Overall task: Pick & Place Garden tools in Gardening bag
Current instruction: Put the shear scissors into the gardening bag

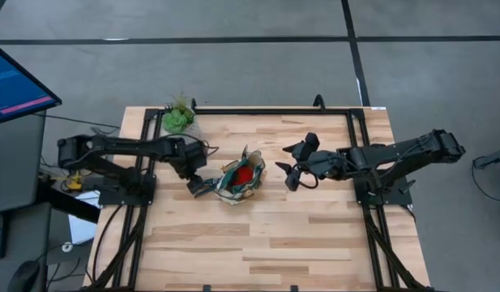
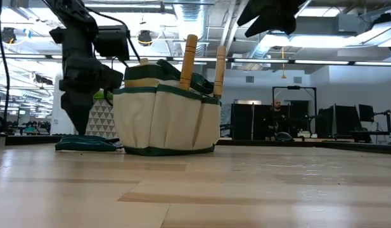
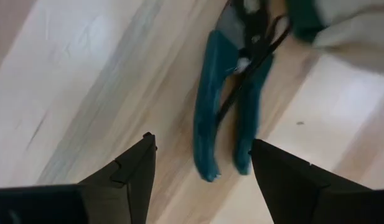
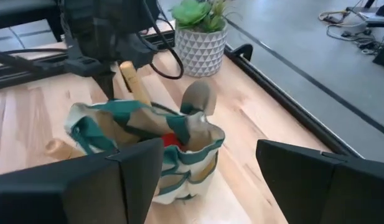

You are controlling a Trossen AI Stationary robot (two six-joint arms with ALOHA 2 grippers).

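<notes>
Pruning shears (image 3: 232, 106) with teal handles lie flat on the wooden bench (image 1: 314, 235), touching the gardening bag (image 1: 240, 180) on its left side. We see the left pincer (image 3: 201, 165) hanging just above them with its fingers spread apart and nothing between them. The bag stands near the middle of the bench; two wooden handles (image 2: 188, 62) stick up from it, and a red item (image 1: 244, 173) and a metal blade (image 4: 198, 99) show inside. The right pincer (image 1: 292, 172) waits open and empty, raised to the right of the bag. A potted plant (image 1: 178, 118) stands at the far edge.
</notes>
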